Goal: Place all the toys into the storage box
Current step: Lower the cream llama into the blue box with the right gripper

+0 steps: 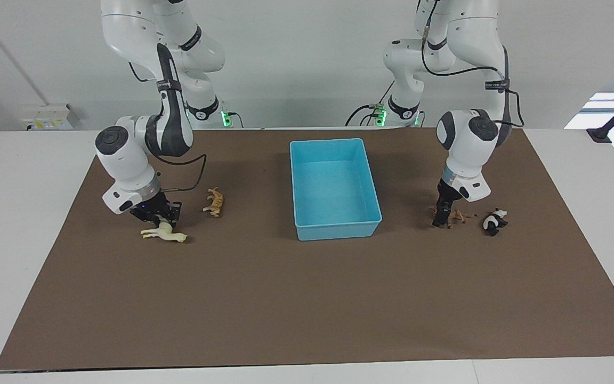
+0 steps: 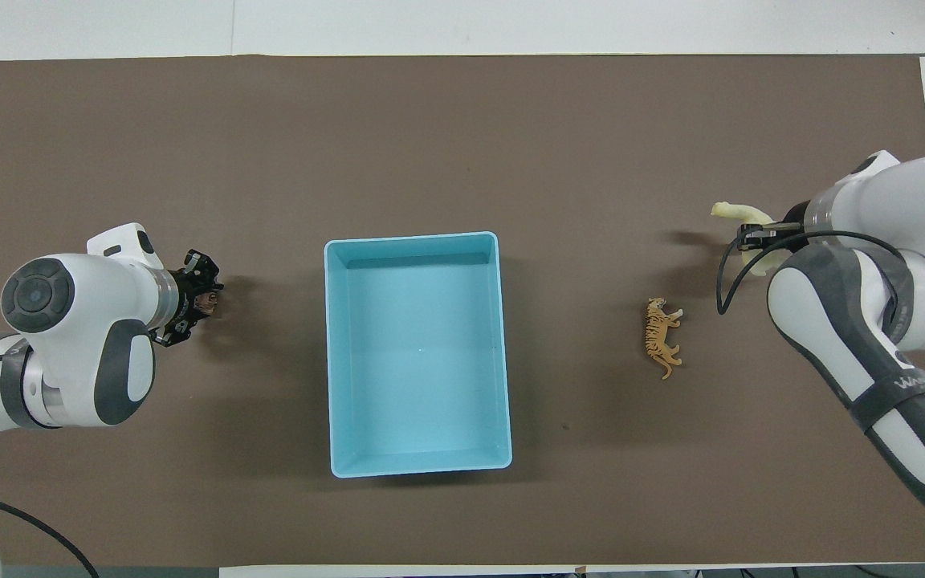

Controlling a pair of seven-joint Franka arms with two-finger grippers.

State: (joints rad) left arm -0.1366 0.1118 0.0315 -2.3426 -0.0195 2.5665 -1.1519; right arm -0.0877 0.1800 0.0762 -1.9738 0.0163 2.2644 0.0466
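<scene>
The light blue storage box [image 1: 363, 176] [image 2: 499, 345] stands empty at the middle of the brown mat. My right gripper [image 1: 162, 217] [image 2: 754, 241] holds the cream-yellow horse [image 1: 166, 233] [image 2: 734, 211] above the mat. The orange tiger [image 1: 214, 201] [image 2: 661, 337] lies between the horse and the box. My left gripper [image 1: 442, 220] [image 2: 204, 301] is down at the mat on the brown lion [image 1: 457, 216] [image 2: 208, 302]. The black-and-white panda [image 1: 494, 221] lies beside the lion toward the left arm's end; my left arm hides it in the overhead view.
The brown mat [image 1: 307, 298] covers most of the white table. Black clamp mounts sit at both table ends near the robots [image 1: 600, 133].
</scene>
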